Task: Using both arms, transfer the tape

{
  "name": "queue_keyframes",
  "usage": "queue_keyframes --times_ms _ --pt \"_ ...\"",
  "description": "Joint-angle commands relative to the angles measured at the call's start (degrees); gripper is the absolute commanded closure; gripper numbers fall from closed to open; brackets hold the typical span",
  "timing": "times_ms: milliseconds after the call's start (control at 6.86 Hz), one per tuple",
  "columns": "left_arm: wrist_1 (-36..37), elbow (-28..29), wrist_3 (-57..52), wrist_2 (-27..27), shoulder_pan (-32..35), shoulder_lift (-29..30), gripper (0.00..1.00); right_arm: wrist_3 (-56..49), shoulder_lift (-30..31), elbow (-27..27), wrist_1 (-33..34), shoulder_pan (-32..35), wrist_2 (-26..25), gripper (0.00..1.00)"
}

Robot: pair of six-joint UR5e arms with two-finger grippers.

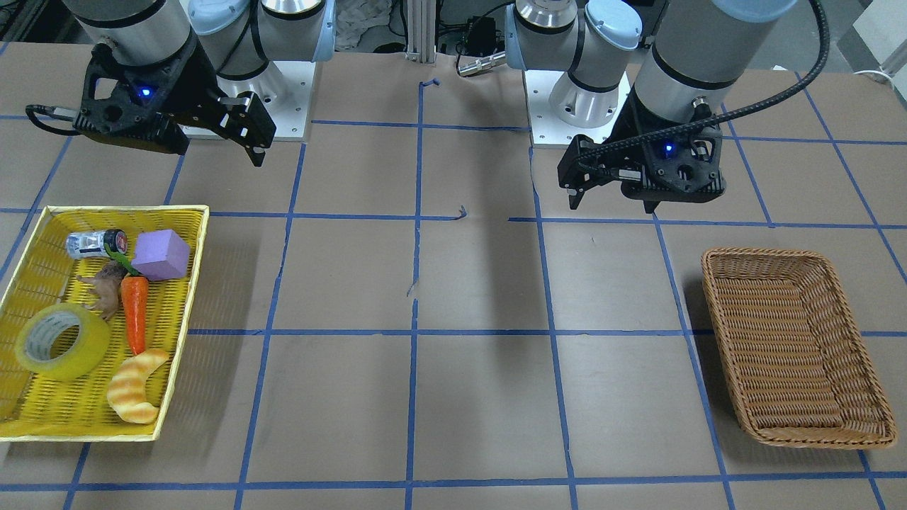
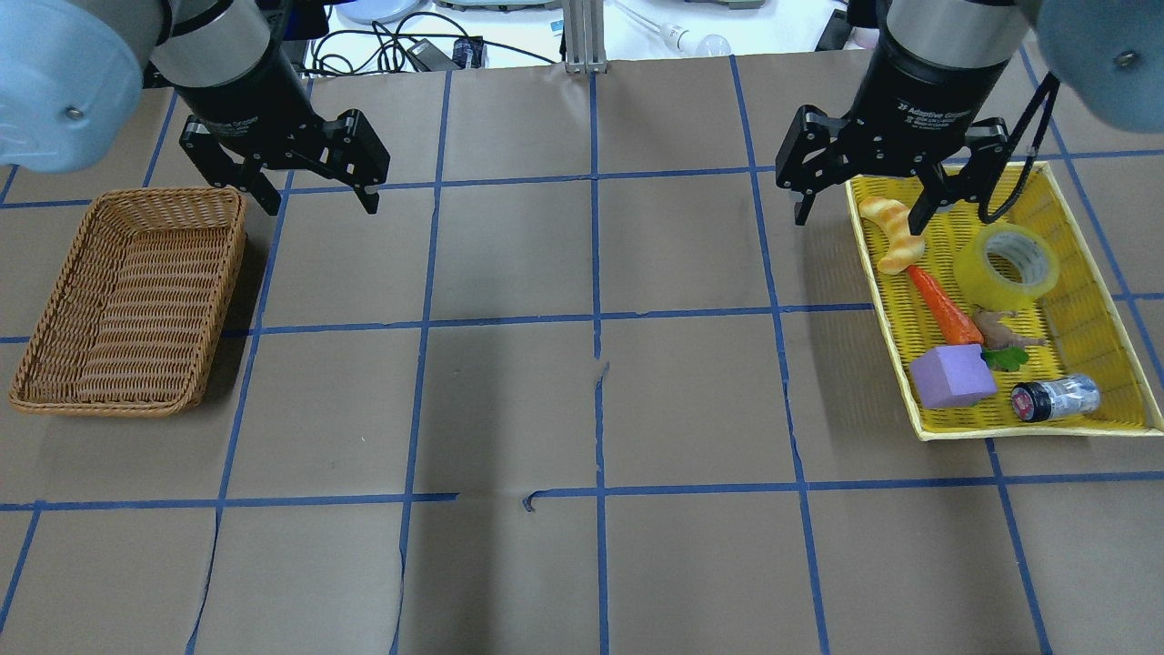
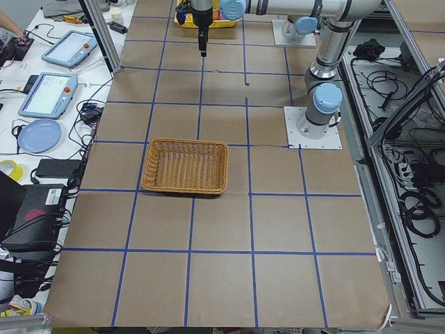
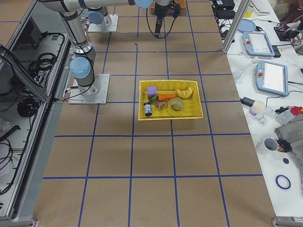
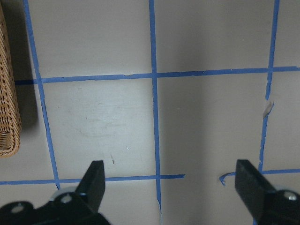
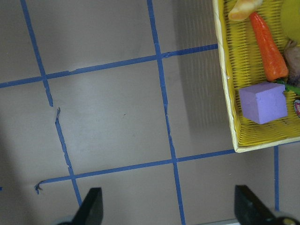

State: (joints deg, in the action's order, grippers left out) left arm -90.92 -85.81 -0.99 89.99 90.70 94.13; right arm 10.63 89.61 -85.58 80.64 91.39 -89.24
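Tape (image 2: 1007,265), core hole facing upward, sits in yellow tray (image 2: 1028,429) by desk's right edge, just rightward of wide-open right gripper (image 2: 864,221), the nearer; left gripper (image 2: 320,207), also wide, well apart.

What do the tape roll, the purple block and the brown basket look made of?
Wide yellow tape roll: glossy translucent plastic film on a dull greyish core, likely cardboard.
Purple cube-shaped block: matte, softly edged, probably foam.
Brown rectangular woven basket: wicker or rattan-like strands, possibly plastic imitation; weave is plainly visible.
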Motion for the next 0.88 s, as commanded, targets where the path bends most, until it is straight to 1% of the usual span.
queue_keyframes --times_ms 0,438,729 --pt "0.6 -0.2 0.1 0.0 0.0 0.2 0.00 0.0 0.0 0.7 -0.9 0.0 -0.3 0.00" --pt "0.6 -0.2 0.0 0.1 0.0 0.2 0.00 -0.4 -0.3 1.2 0.4 -0.3 -0.5 0.00" --pt "0.5 -0.2 -0.5 0.1 0.0 0.0 0.00 -0.4 -0.6 0.6 0.3 -0.5 -0.2 0.00"
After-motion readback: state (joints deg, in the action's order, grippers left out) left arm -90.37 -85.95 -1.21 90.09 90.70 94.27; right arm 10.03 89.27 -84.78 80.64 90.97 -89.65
